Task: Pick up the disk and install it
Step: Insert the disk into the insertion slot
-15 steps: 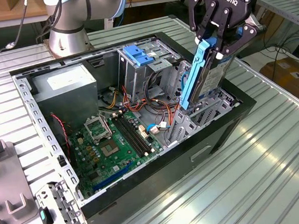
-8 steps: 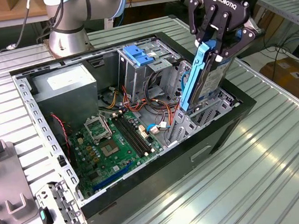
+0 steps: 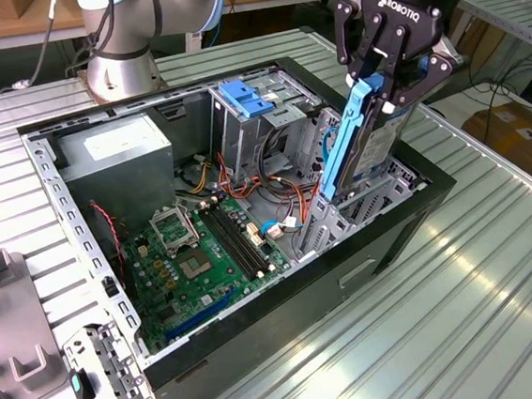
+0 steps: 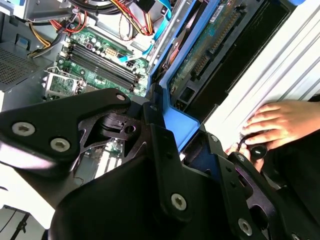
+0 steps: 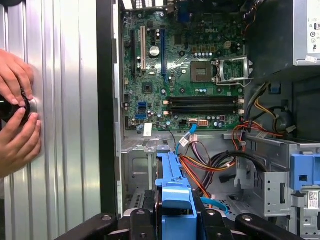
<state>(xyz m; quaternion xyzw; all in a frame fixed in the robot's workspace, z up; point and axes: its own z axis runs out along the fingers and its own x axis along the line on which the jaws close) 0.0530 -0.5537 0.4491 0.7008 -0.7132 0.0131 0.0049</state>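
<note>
Gripper [image 3: 386, 94]: we've got it clamped on the top end of the disk [image 3: 377, 146], over the side of the computer case [image 3: 287, 320] at the exterior view's right.
Disk: straight below the gripper, clear of the table [image 3: 465, 312], with the blue bracket [image 3: 343, 140] running down its edge.
Long axis: steep and leaning slightly, with the lower end down at the drive bay [image 3: 343, 220], just inside the case wall.
Fit: we judge it partly entered and not seated; the depth is hidden.
Motherboard [image 3: 205, 252]: on the case floor, towards the exterior view's left of the bay.
Hands [image 5: 15, 117]: a person's, on the table beside the case around a small black knob [image 5: 10, 107], well apart from the disk.
</note>
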